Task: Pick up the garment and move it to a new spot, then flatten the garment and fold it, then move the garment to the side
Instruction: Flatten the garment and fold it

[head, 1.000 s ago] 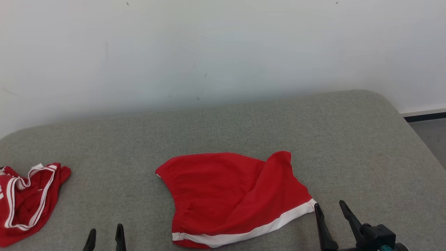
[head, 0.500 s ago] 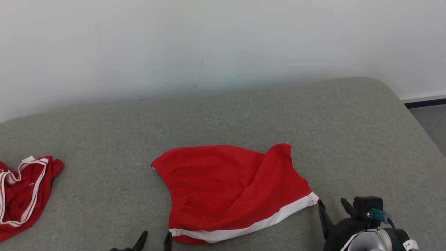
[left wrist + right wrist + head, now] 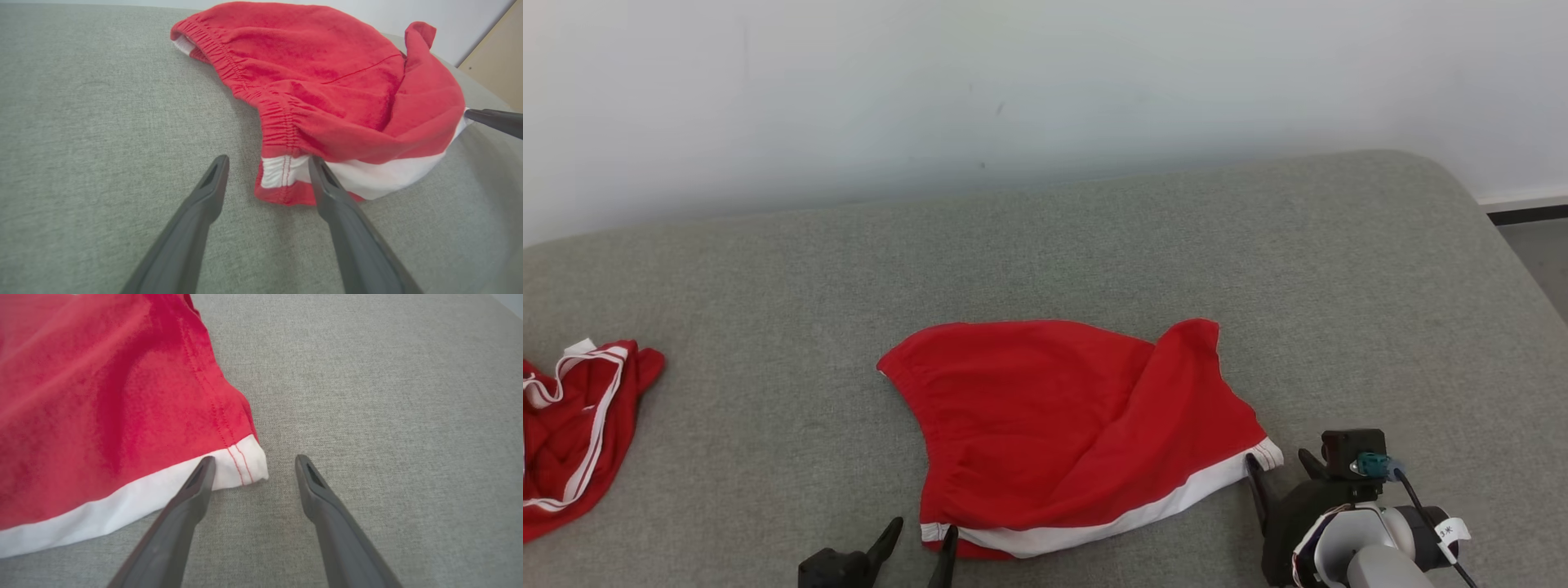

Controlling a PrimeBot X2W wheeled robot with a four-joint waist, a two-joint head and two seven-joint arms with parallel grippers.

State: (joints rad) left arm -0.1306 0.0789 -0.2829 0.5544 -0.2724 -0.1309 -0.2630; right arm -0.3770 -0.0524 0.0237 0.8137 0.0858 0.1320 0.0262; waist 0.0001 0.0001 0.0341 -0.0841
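I work in a bare indoor room, kind unclear: a broad grey fabric-covered padded platform (image 3: 1094,261) stands against a plain white wall (image 3: 1045,82), with grey floor (image 3: 1543,261) beside it.

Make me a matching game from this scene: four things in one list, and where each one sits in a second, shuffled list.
Things:
1. red shorts
2. crumpled red garment
3. left claw
4. right claw

Places:
A. open, at the shorts' near right corner
B. bunched at the far left of the grey padded surface
C. spread out in the middle
D. open, at the near end of the shorts' waistband

Pairs: 1-C, 2-B, 3-D, 4-A
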